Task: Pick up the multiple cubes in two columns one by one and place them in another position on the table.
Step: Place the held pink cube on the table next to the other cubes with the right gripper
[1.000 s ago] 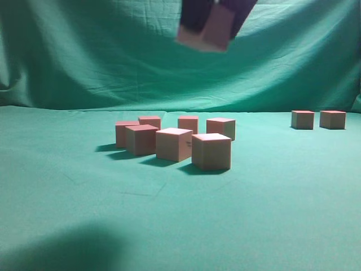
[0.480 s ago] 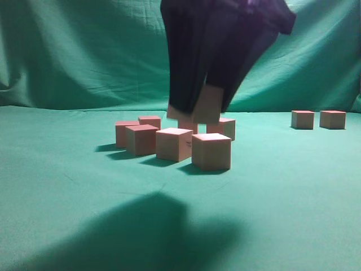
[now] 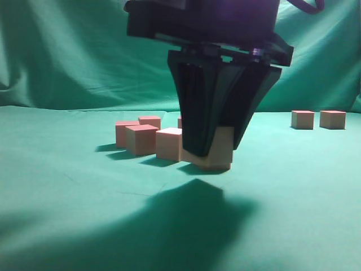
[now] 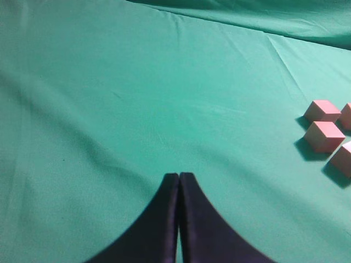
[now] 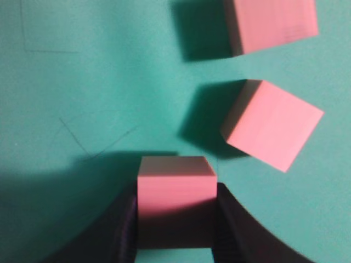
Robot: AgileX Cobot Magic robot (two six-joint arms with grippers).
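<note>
Gripping a cube (image 5: 175, 189) by two opposite side faces, the right gripper (image 5: 175, 230) is hanging low over the table (image 3: 67, 186). Other cubes (image 5: 272, 125) are lying at one o'clock. The left gripper (image 4: 179, 183) is clenched, empty. Cube appears light, rigid, flat-sided; mid-face hold seems soundest.

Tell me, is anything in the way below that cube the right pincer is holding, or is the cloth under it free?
Nothing visible blocks it. The right pincer grips a cube over bare green cloth; the nearest other cube lies apart, ahead and to the side.
</note>
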